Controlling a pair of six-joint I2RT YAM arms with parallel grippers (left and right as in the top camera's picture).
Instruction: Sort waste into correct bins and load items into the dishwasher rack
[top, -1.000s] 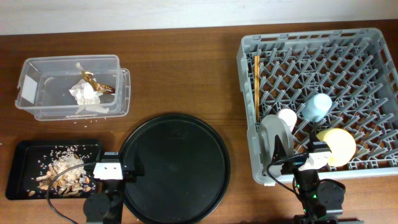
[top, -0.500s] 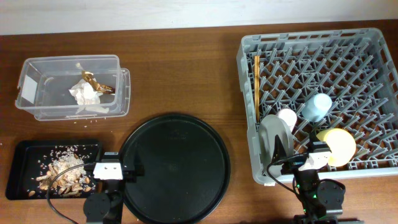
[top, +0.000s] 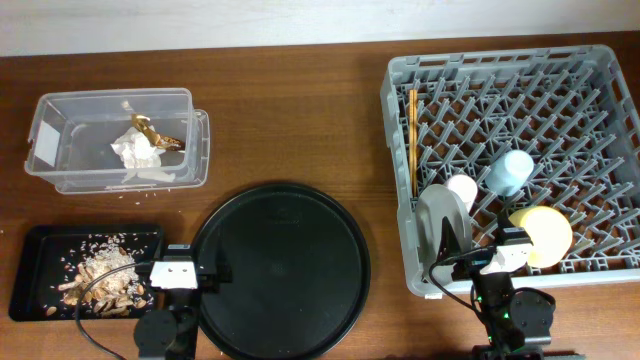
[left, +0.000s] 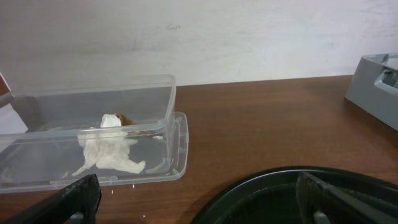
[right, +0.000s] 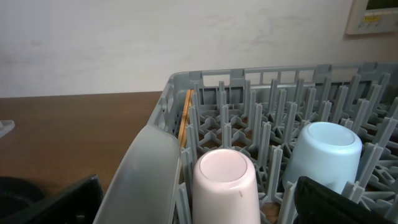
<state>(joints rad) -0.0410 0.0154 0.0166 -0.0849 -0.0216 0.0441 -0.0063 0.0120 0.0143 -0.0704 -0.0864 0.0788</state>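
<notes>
Overhead – rack: the dishwasher rack (top: 500, 60) is seen at the right of the table (top: 300, 110). It is loaded with the chopsticks (top: 412, 135), the plate (top: 438, 222) set on edge, the pink cup (top: 461, 189), the light-blue cup (top: 510, 172) and the yellow bowl (top: 543, 236).
Overhead – bins: the crumpled paper (top: 135, 150) is held in the clear box (top: 110, 96). The food scraps (top: 100, 275) are spread in the shallow black tray (top: 30, 250), which is shown by this view alone.
Overhead – hands: the left hand (top: 183, 268) is placed between the shallow tray and the round black tray (top: 285, 270). The right hand (top: 508, 245) is placed at the rack's near wall.
Left wrist – hand: the fingers (left: 74, 199) are spread wide; nothing is gripped.
Left wrist – waste: the paper in the box is seen ahead and to the left, well apart from the hand.
Right wrist – hand: the fingers (right: 336, 199) are fully parted; nothing is gripped.
Right wrist – items: the pink cup is shown mouth down just ahead, with the light-blue cup beside it on the right and the plate's edge on the left.
</notes>
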